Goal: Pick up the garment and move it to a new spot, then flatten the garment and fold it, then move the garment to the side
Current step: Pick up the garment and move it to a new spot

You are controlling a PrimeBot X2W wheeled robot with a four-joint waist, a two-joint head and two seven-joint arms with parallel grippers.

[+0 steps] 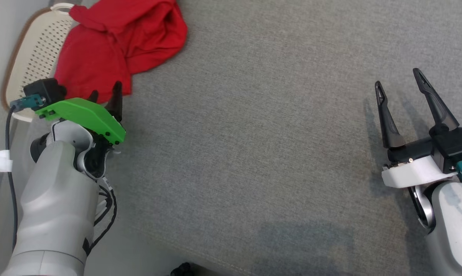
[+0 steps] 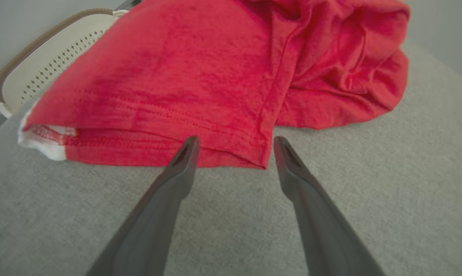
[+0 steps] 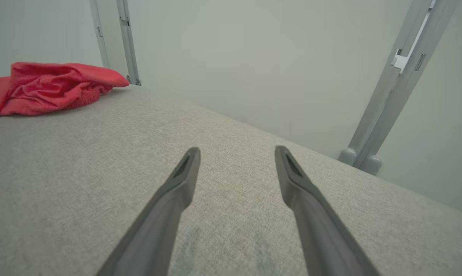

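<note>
With the garment point(image 1: 115, 42) heaped at the table's point(image 1: 254, 153) far left corner, half over a basket point(image 1: 31, 53), the wide-open left claw point(image 1: 106, 94) should straddle the near hem low before pinching, while the right claw point(image 1: 398, 80) hangs wide, well apart.

The garment point(image 1: 112, 46) is bright red, with a white, red-striped edge at one corner. The basket point(image 1: 33, 53) is cream with rows of small holes and a brown rim. The tabletop point(image 1: 254, 153) is flecked grey; the cover point(image 1: 85, 115) on the left gripper point(image 2: 235, 142) is vivid green.
</note>
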